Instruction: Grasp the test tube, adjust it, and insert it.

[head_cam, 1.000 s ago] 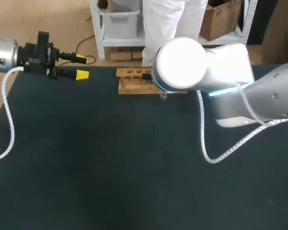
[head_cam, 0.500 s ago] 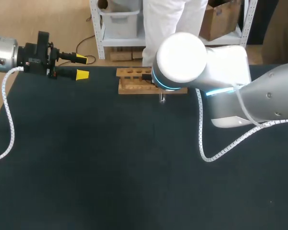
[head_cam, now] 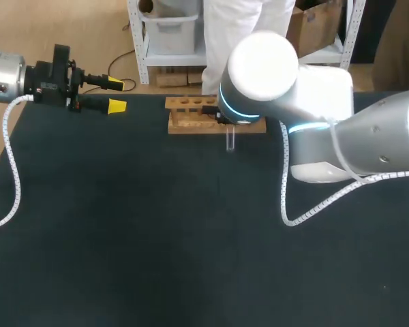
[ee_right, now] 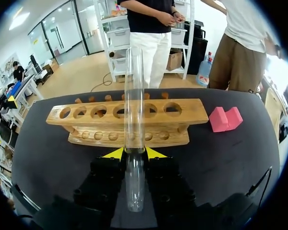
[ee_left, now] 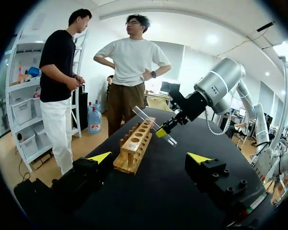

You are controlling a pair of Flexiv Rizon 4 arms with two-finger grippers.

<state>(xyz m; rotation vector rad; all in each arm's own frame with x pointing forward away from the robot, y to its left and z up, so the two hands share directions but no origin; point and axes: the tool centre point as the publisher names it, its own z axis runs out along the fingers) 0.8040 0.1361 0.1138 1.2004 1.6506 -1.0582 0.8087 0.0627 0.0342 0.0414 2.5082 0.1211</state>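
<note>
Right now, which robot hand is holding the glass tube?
The right gripper: it pinches the tube from both sides. The left gripper is open and empty.

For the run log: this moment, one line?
right end effector: shut on test tube | tilted, not yet in wooden rack | left end effector: open, empty

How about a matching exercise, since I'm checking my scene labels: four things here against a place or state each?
Things:
1. test tube
2. wooden rack
3. pink block
4. left gripper

Places or states:
A. open, holding nothing
B. on the table, apart from the rack, past one end
C. carries a row of round holes
D. clamped in the right gripper

Pairs: 1-D, 2-C, 3-B, 4-A
</note>
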